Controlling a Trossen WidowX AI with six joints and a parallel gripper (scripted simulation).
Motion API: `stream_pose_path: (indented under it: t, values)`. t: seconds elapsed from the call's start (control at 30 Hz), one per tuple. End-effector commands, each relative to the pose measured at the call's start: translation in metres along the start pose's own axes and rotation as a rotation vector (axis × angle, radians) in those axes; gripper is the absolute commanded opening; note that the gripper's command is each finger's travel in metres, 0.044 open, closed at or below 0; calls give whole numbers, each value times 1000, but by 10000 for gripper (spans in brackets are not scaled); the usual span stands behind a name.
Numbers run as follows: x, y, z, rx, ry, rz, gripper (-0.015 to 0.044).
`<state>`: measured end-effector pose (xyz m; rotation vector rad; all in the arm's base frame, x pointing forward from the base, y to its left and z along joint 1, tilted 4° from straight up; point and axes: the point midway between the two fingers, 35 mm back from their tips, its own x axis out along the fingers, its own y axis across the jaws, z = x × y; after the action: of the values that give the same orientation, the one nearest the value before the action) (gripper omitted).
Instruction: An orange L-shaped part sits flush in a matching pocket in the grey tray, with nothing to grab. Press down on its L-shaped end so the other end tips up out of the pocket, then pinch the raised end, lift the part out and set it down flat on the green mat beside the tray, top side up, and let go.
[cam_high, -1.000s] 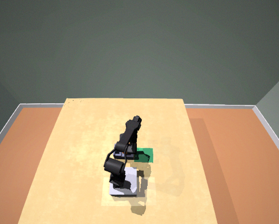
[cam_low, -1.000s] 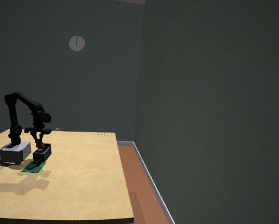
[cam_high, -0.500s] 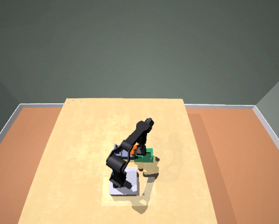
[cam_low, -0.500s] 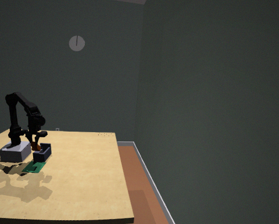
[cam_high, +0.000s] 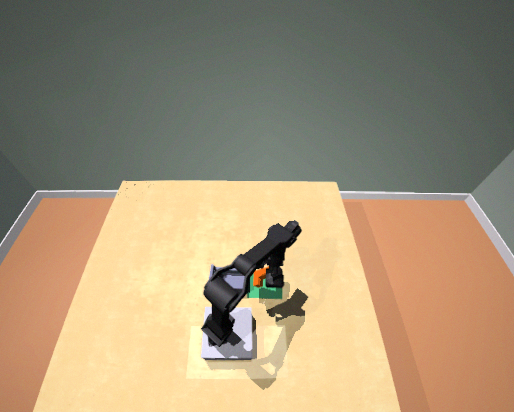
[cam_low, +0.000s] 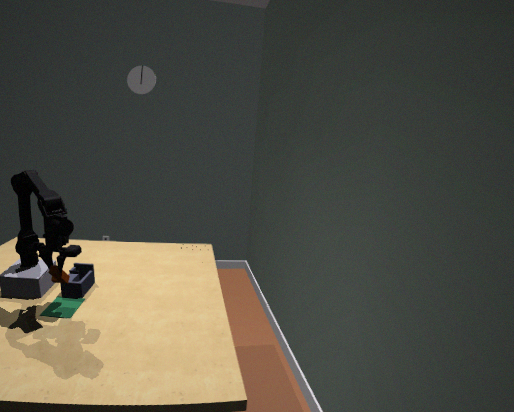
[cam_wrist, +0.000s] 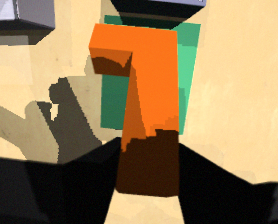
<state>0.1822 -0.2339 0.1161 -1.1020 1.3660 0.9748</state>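
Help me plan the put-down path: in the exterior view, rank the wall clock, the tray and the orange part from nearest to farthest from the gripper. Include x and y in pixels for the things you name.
1. Orange part (cam_high: 259, 277) (cam_low: 56, 274) (cam_wrist: 156, 75): held between the gripper's (cam_high: 272, 283) (cam_low: 56, 271) (cam_wrist: 149, 167) fingers.
2. Tray (cam_high: 233, 281) (cam_low: 74, 290) (cam_wrist: 162, 11): on the table, just right of the part in this view.
3. Wall clock (cam_low: 135, 82): high on the back wall.

Plain room, wall clock, robot arm on table
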Motion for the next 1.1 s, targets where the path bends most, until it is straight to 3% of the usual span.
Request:
stream_pose_path:
  t: [0.0, 1.07]
  values:
    - [3, -1, -1, -5, -4, -3, 0]
    - [54, -1, -1, -5, -4, -3, 0]
